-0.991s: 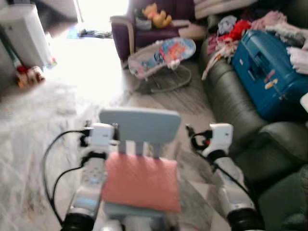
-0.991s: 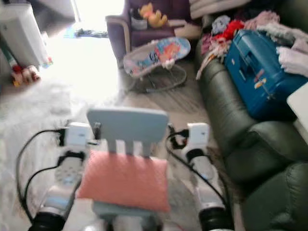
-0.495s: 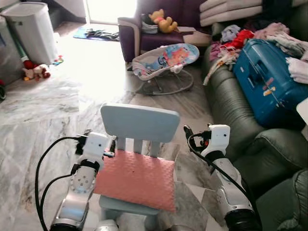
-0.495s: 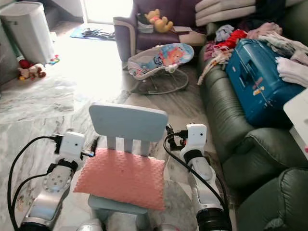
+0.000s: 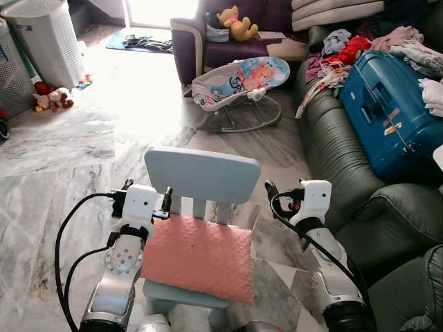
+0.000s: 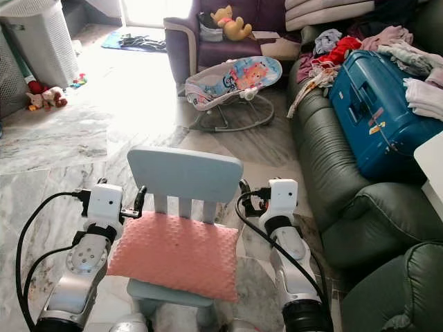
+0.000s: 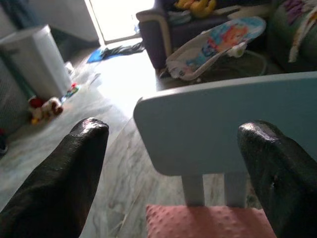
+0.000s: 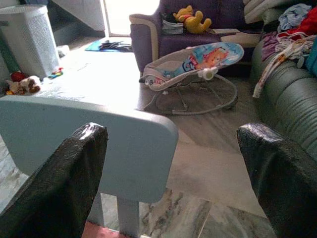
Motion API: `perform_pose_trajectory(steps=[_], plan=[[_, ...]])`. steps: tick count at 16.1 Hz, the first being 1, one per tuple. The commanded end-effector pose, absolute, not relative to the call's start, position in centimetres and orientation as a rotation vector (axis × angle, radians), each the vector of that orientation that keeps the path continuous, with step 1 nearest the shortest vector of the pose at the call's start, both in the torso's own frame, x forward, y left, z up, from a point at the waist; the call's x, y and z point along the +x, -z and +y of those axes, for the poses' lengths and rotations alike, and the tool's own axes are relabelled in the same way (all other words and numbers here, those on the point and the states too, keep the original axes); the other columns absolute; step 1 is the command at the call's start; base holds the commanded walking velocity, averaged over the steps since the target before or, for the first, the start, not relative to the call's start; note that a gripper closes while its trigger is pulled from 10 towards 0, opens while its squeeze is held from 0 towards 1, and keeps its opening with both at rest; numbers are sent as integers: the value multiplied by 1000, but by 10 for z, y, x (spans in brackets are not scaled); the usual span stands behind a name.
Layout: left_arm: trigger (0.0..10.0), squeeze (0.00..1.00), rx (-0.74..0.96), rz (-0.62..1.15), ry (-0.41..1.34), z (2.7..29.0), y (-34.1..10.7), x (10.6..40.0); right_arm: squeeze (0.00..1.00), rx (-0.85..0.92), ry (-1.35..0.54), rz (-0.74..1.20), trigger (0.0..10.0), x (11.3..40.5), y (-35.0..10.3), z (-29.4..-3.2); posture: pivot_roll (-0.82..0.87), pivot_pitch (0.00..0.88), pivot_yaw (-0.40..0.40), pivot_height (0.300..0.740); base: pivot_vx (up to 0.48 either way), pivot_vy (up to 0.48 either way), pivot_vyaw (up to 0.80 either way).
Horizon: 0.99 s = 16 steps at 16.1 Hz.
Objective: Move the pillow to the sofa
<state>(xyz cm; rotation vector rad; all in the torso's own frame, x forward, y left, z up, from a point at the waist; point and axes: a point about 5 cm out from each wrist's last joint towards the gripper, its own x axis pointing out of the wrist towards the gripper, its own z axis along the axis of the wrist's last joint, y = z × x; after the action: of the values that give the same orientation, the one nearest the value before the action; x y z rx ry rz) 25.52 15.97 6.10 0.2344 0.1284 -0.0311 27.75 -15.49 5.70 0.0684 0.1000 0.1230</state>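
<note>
A pink pillow (image 5: 197, 257) lies flat on the seat of a small light-blue chair (image 5: 202, 174) right in front of me. My left gripper (image 5: 147, 191) is raised at the chair's left side, level with the pillow's back edge, and is open and holds nothing. Its fingers (image 7: 59, 183) spread wide before the backrest. At the chair's right side my right gripper (image 5: 285, 194) is also open and holds nothing, its fingers (image 8: 64, 183) far apart. The dark green sofa (image 5: 339, 145) runs along my right.
A blue suitcase (image 5: 387, 111) and piles of clothes (image 5: 346, 48) cover the sofa's far seats; the near cushion (image 5: 394, 214) is bare. A baby bouncer (image 5: 239, 79) stands ahead, with a purple armchair (image 5: 208, 41) behind it. A white basket (image 5: 48, 41) is far left on the marble floor.
The picture has gone from blurred to sharp and shifted slightly as the camera settled. Both grippers still flank the chair, and the pillow has not moved.
</note>
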Motion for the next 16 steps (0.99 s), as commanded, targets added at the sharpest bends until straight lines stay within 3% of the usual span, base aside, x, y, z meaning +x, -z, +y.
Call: perform_pose_trajectory(steps=[1,5,8,16], plan=[[10000,0,221,142,8,162,-60,255,0,75,-108,93,10000,280,-60,-156,62,0,-48,740,0,0,0],[10000,0,230,130,32,160,-67,259,0,80,-110,98,10000,281,-59,-154,59,0,-43,740,0,0,0],[10000,0,227,133,41,158,-67,262,0,79,-97,100,10000,279,-58,-157,51,0,-38,740,0,174,-450],[10000,0,227,131,40,156,-67,262,0,72,-103,97,10000,280,-59,-157,52,0,-44,740,0,457,0]])
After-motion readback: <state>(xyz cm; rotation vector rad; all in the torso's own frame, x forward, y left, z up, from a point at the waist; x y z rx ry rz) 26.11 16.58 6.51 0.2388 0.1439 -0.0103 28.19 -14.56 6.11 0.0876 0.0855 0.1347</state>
